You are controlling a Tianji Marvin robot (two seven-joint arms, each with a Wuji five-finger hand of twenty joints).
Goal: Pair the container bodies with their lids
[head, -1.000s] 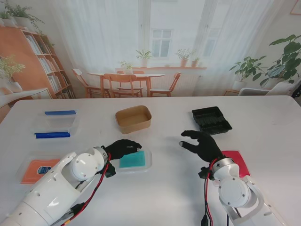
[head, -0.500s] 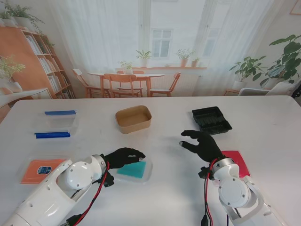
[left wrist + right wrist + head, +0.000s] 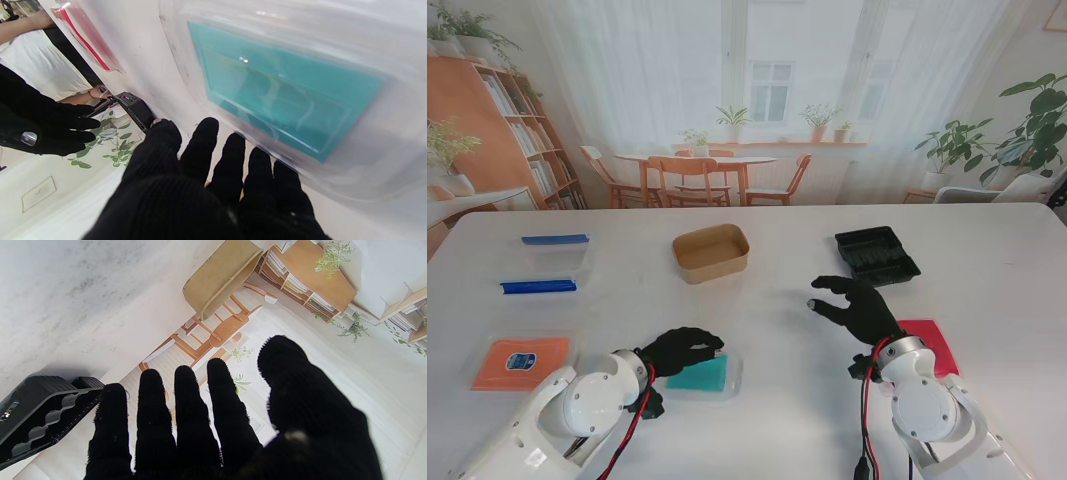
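Left robot hand (image 3: pixel 682 349): fingers rest on the clear plastic lid with teal panel (image 3: pixel 703 374), probably dragging rather than gripping; both have slid nearer to me.
Right robot hand (image 3: pixel 855 305): open, empty, unmoved.
Meaning: lid not yet paired.

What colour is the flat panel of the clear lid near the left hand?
Teal, seen best in the left wrist view.

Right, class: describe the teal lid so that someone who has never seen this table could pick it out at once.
Start at the white table and go to its near edge, left of centre, where the left hand rests. The teal lid lies flat under those fingers. It alone is clear plastic with a teal panel; the orange lid lies farther left, the red lid on the right.
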